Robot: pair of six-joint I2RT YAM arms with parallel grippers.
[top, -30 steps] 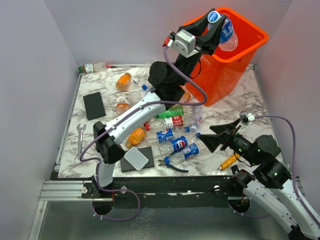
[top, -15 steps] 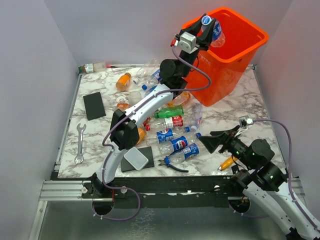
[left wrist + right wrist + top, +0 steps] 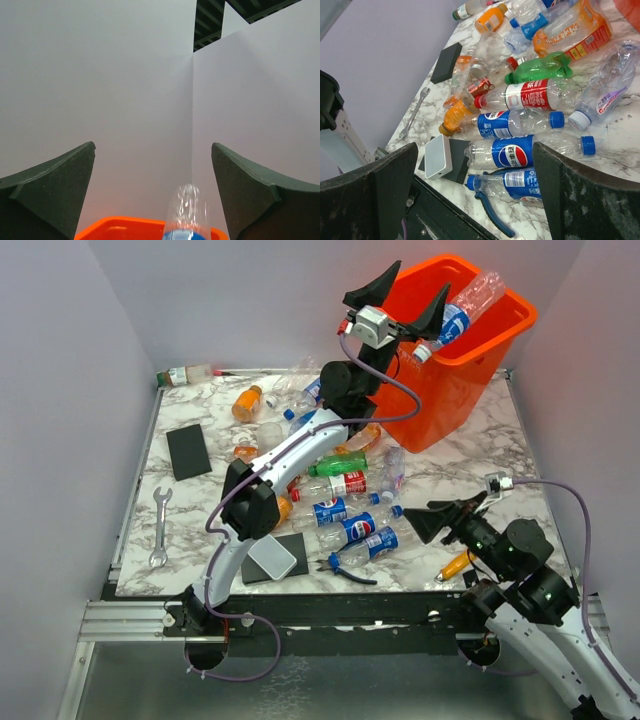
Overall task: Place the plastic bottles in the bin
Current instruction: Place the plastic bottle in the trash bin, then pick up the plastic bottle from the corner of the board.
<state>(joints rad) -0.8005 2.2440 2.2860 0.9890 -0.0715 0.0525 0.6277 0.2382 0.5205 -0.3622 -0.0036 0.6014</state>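
Opened since earlier frame: left claw [image 3: 422, 276], now wide above orange bin [image 3: 512, 318]; freed blue-labelled bottle [image 3: 462, 308] tilted cap-down in bin mouth. Right claw [image 3: 418, 524] wide near bench bottles [image 3: 345, 510]. Possible failure: rebound off rim.

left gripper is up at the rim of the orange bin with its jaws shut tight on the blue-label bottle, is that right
Not quite. The left gripper is up at the rim of the orange bin, but its jaws are spread wide open, not shut. The blue-label bottle sits tilted over the bin, free of the fingers. The top external view shows this, and the left wrist view shows it too.
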